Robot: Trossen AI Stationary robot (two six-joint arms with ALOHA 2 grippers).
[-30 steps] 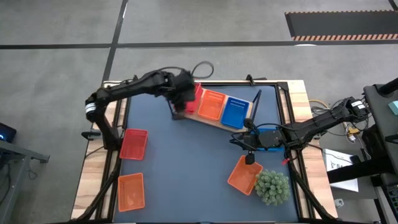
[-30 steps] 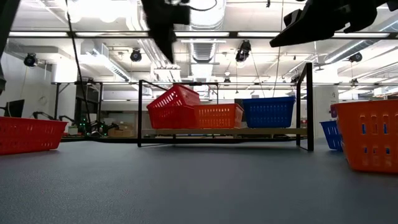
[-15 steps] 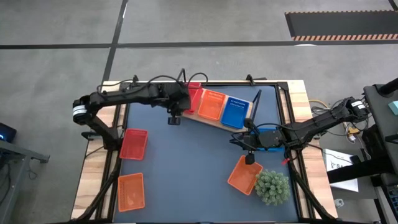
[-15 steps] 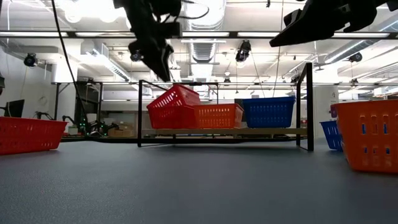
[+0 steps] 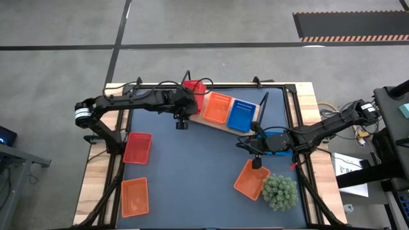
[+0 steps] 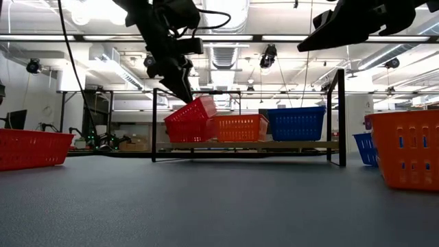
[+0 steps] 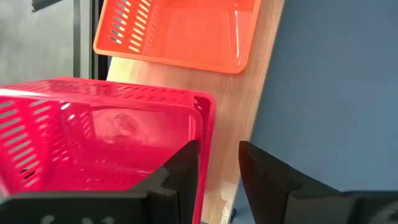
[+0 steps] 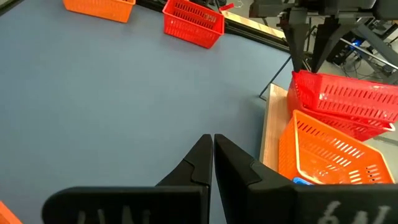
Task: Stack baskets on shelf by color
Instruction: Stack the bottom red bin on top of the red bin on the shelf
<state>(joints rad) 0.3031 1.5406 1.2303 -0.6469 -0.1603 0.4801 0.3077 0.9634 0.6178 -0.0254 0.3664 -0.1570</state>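
Note:
On the shelf (image 5: 225,124), a wooden board at the table's far side, an orange basket (image 5: 217,107) and a blue basket (image 5: 241,115) stand side by side. At its left end, a tilted red basket (image 6: 193,120) lies on another red basket (image 8: 367,127). My left gripper (image 7: 217,152) stands over this corner and is partly open at the upper one. My right gripper (image 8: 212,155) is shut and holds nothing. It hovers above an orange basket (image 5: 251,179) at the table's right. My left gripper straddles the upper red basket's side wall near a corner (image 7: 208,124). One finger (image 7: 183,171) is inside the basket and one (image 7: 264,177) outside. The fingers come from above, pointing down. The basket sits tilted, its near-left rim (image 6: 180,110) low, resting on the red basket beneath.
A red basket (image 5: 137,148) and an orange basket (image 5: 135,196) stand on the table's left side. A green spiky plant (image 5: 279,191) sits at the near right corner beside the orange basket. The dark-blue tabletop (image 5: 192,172) lies bare between them.
My left gripper has come down onto the upper red basket's rim. That basket has shifted toward the far edge and tipped more steeply. The right arm has kept still.

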